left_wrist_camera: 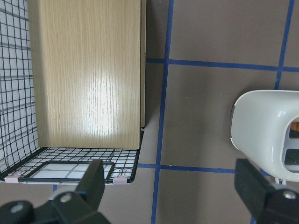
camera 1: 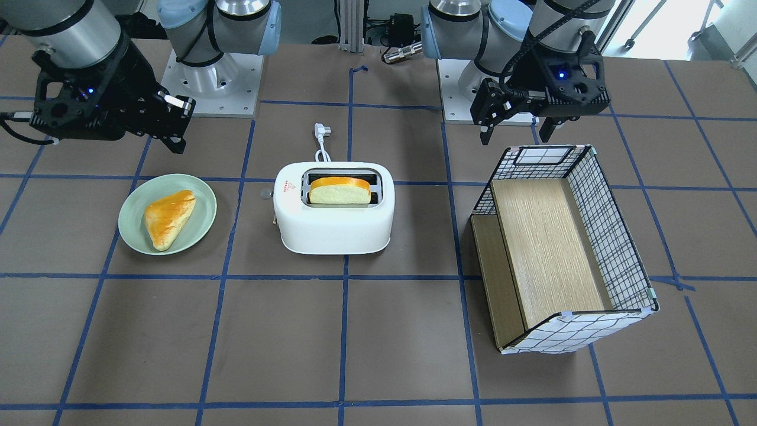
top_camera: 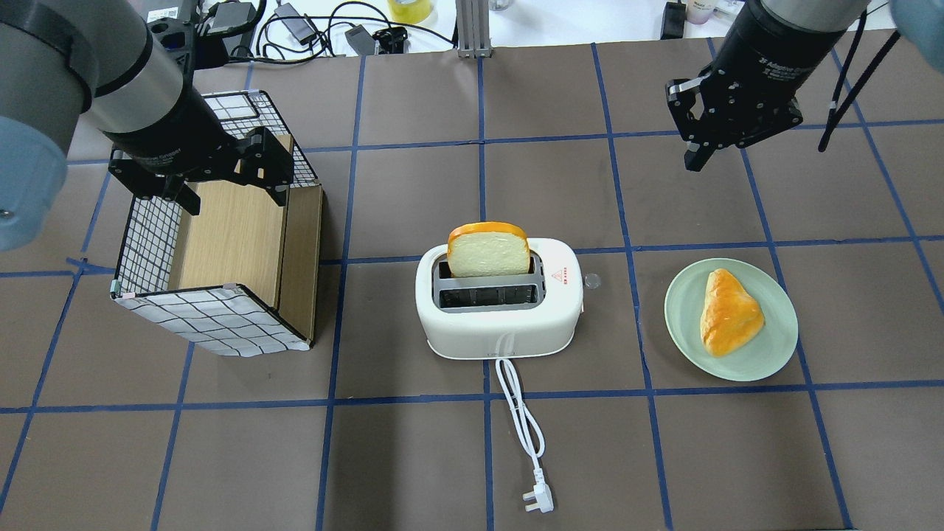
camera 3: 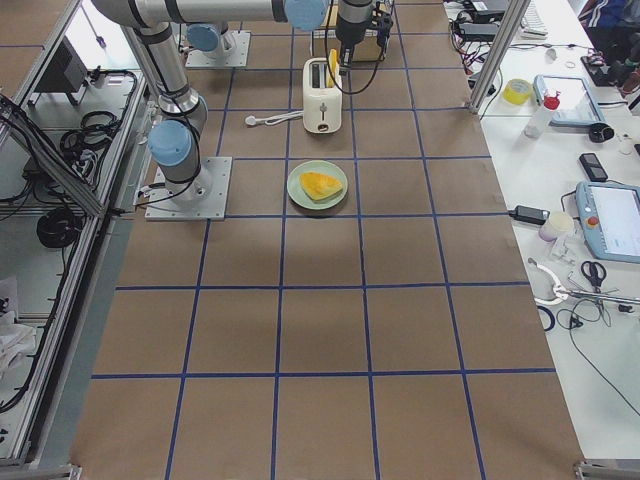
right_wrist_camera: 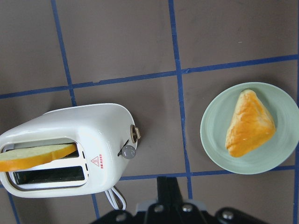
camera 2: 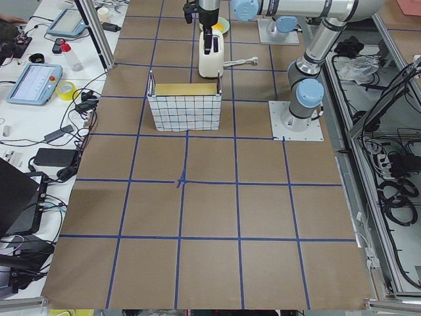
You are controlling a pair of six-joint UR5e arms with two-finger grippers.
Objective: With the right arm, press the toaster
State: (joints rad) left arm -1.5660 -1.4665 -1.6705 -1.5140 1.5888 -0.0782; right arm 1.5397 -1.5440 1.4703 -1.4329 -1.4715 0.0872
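The white toaster (camera 1: 334, 222) stands mid-table, also in the overhead view (top_camera: 501, 332) and right wrist view (right_wrist_camera: 93, 135). A bread slice (top_camera: 488, 252) stands up out of its far slot. Its small side lever (right_wrist_camera: 128, 150) points toward the plate side. The cord and plug (top_camera: 537, 498) trail toward the robot. My right gripper (top_camera: 695, 158) is shut and empty, hovering above the table beyond and to the right of the toaster; it also shows in the front view (camera 1: 177, 142). My left gripper (camera 1: 516, 135) is open and empty over the checkered box's near end.
A green plate (top_camera: 774, 354) with a golden pastry (top_camera: 730, 321) lies right of the toaster, below my right gripper's side. A checkered box (top_camera: 221, 324) with a wooden floor lies left of the toaster. Blue tape lines cross the brown table.
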